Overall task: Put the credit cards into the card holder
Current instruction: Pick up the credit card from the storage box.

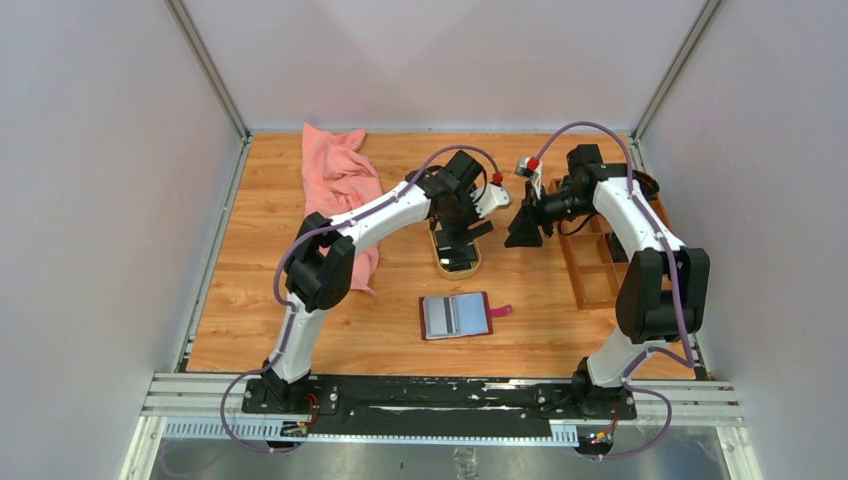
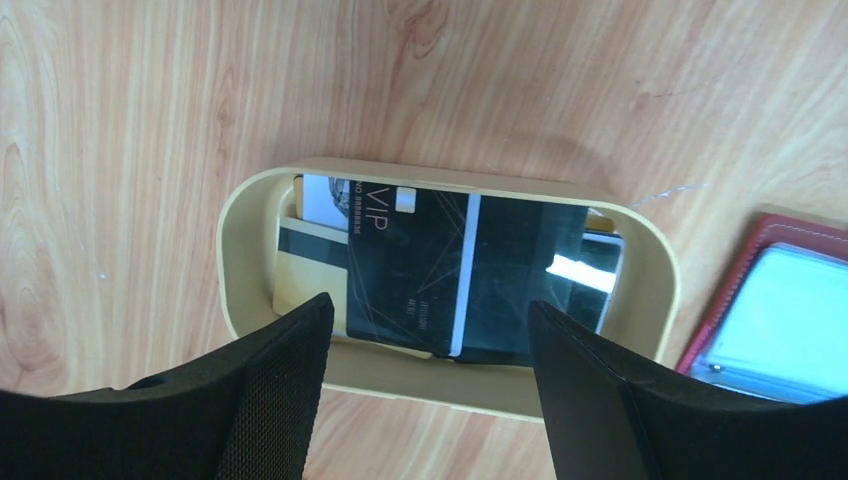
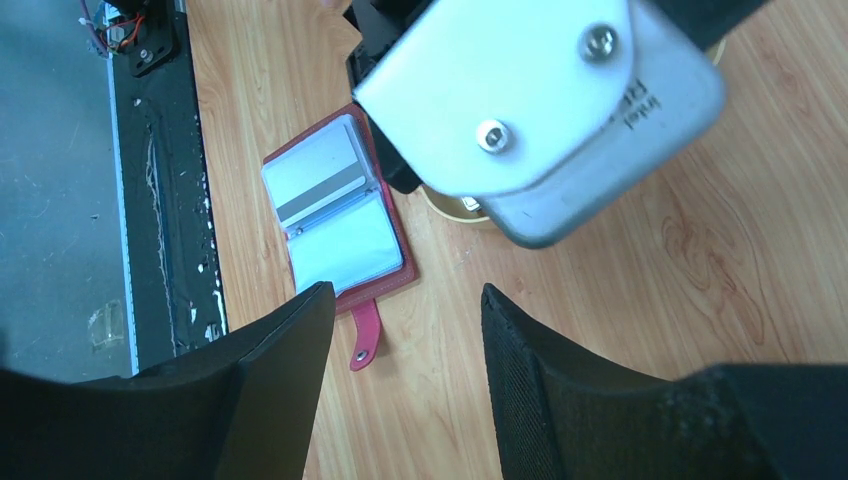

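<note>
The letters "VIP" are printed in pale capitals on a black credit card (image 2: 410,270), which lies in the tan dish (image 2: 236,240) just ahead of the left jaws and across the gap between them. A line of small characters beside those letters, and fainter print lower on the same card, can be seen but not read. The word "intel" is marked, turned sideways, on the silver camera housing (image 3: 540,100) above and ahead of the right jaws.

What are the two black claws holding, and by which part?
Nothing: left gripper gapes over the black cards in the oval tan dish; right gripper is empty too.
</note>
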`<state>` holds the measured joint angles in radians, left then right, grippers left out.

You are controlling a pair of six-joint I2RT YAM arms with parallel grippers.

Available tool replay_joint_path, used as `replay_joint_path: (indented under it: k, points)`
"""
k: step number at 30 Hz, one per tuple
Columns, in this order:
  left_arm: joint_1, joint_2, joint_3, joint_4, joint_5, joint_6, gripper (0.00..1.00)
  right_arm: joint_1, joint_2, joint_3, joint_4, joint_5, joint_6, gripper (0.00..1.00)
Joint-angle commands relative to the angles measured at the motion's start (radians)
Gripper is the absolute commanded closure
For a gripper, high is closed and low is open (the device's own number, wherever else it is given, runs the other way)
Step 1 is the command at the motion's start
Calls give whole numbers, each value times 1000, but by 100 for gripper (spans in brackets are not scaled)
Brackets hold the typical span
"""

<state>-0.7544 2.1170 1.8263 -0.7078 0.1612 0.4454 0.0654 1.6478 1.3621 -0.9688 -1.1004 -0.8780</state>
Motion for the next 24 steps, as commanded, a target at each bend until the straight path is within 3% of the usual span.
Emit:
replay_joint_path:
  k: [1, 9, 24]
  points:
    - [0, 57, 59, -68, -48, 71, 27, -15, 16, -9, -12, -31, 5, 41]
    - [0, 142, 116, -66, -107, 115, 36, -15, 33, -9, -11, -30, 5, 41]
    - [0, 183, 122, -67, -86, 144, 34, -18, 50, -8, -16, -30, 4, 41]
